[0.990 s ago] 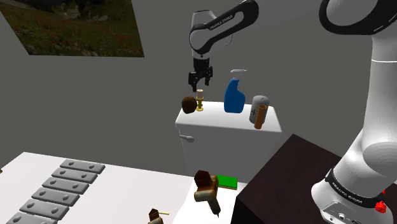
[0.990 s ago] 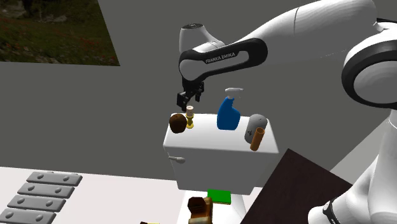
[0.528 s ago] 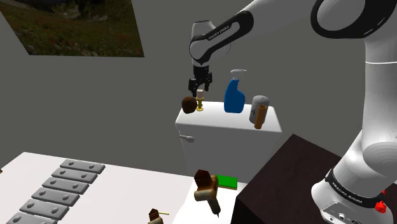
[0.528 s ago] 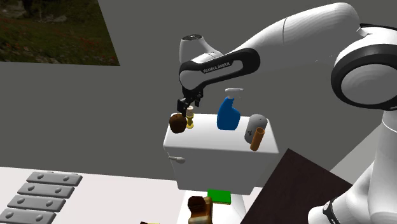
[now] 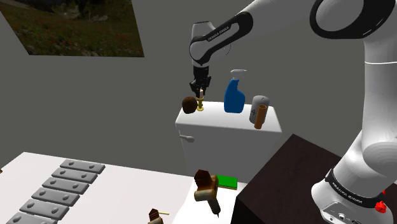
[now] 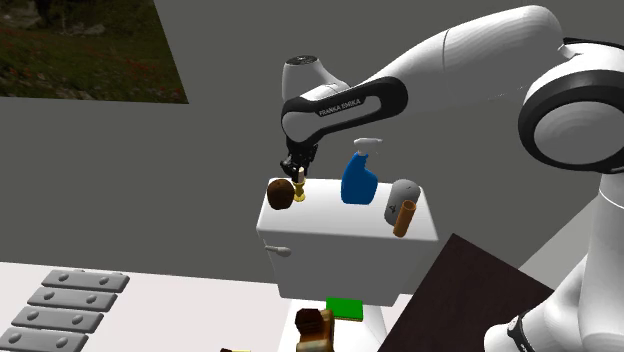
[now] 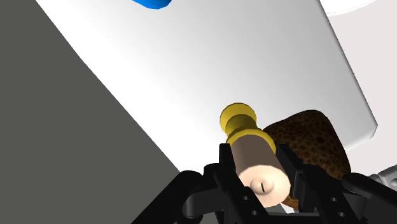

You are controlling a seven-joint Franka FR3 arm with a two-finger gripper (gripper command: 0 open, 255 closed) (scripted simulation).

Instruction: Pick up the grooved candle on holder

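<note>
My black two-finger gripper (image 7: 254,154) is closed down to the width of the pale beige round candle (image 7: 256,168), with one finger pressed against each side of it just below its wick end, so I have it clasped between my fingers (image 7: 224,167). Under my grip the candle stands upright in its gold holder (image 7: 240,122), a short waisted stem whose base rests on the flat top of the white toilet tank (image 7: 210,70). In the shoulder view I (image 5: 200,88) come straight down onto the candle (image 5: 200,95) near the tank's back edge, towards that view's left. Just beside the holder is a rough dark brown ball (image 7: 312,143), close enough that I cannot tell whether they touch. Farther along the tank top (image 5: 222,137) stands an opaque blue spray bottle with a white trigger head (image 5: 234,97); what is inside it cannot be seen. Beyond that bottle a grey-and-white capped canister (image 5: 260,104) is closed too, and a brown tube (image 5: 259,118) leans in front of it. Below the tank lie a flat green block (image 5: 226,182) and a brown boxy object (image 5: 205,188). Past them a row of grey slabs (image 5: 63,188) runs across the white floor, and a dark landscape picture (image 5: 83,28) hangs on the grey wall
</note>
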